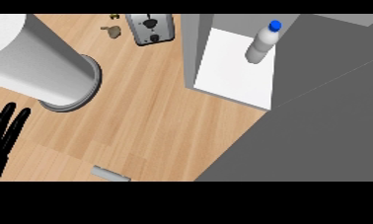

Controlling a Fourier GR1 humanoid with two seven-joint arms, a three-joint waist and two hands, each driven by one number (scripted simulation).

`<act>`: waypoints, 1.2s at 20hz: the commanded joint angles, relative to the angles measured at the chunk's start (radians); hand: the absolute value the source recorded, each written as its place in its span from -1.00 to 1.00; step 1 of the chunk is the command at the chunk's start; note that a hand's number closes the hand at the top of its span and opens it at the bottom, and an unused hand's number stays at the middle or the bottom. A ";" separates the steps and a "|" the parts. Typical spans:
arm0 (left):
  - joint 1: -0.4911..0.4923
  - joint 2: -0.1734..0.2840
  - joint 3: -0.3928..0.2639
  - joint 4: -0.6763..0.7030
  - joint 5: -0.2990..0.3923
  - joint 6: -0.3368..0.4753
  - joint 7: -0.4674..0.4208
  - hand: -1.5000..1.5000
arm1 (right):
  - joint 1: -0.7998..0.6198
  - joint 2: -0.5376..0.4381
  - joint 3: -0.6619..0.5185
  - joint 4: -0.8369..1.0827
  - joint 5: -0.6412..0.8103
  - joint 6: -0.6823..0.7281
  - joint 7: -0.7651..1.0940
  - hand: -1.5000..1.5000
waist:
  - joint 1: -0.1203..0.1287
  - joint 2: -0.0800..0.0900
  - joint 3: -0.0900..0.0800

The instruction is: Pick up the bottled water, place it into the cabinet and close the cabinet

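The bottled water (pixel 263 43) already stands upright on the white shelf inside the cabinet (pixel 235 67), so only closing remains. Far left of the cabinet, the left hand (pixel 12 127) rests released, fingers straight.

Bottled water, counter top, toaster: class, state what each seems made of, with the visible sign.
Bottled water: probably plastic, pale translucent-looking body with a blue cap. Counter top: wood or wood-look, tan with grain streaks and plank seams, matt. Toaster: likely metal, grey with a slight sheen and dark slots.
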 commanded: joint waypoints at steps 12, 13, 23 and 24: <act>-0.008 0.006 0.011 0.039 0.020 -0.021 0.014 -1.00 | -0.358 0.143 -0.061 0.221 0.009 -0.107 0.286 1.00 | -0.010 -0.017 0.005; -0.017 0.003 0.010 0.040 0.022 -0.031 0.011 -1.00 | -0.388 0.156 -0.071 0.245 0.007 -0.110 0.293 1.00 | -0.006 -0.013 0.004; -0.008 0.007 0.020 0.075 0.034 -0.051 0.015 -1.00 | -0.702 0.329 -0.164 0.542 -0.032 -0.204 0.433 1.00 | -0.031 -0.026 0.012; -0.004 0.002 0.030 0.086 0.029 -0.043 0.004 -1.00 | -0.733 0.365 -0.182 0.581 0.002 -0.248 0.431 1.00 | -0.038 -0.031 0.013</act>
